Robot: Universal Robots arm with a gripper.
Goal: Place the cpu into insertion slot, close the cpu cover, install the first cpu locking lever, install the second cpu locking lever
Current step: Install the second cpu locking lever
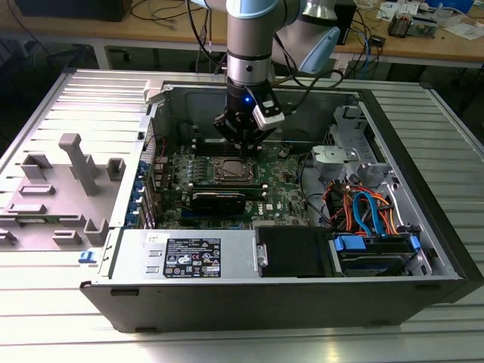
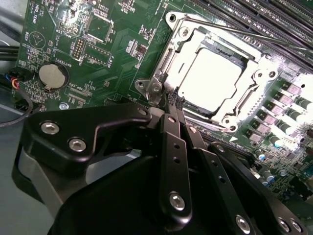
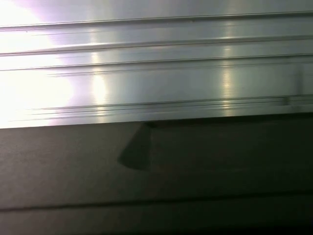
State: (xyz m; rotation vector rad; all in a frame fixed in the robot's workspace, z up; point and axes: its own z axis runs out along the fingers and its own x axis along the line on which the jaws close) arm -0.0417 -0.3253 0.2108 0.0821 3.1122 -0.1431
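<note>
Gripper poised over the socket, chip already seated.

From the exterior view's left, we pass the grey fixtures (image 1: pixel 72 178) on the table and reach the open computer case (image 1: pixel 423 227), where the gripper (image 1: pixel 243 144) hangs just above the insertion slot (image 1: pixel 231 169). In the second wrist view the fingers (image 2: pixel 172 105) are pressed together, grasping nothing, beside the cpu cover (image 2: pixel 171 58), which lies closed around the cpu (image 2: pixel 211 78).

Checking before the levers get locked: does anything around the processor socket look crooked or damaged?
Nothing stands out. The cpu lies flat and square under the cpu cover, and the gripper sits at the socket's corner.
</note>
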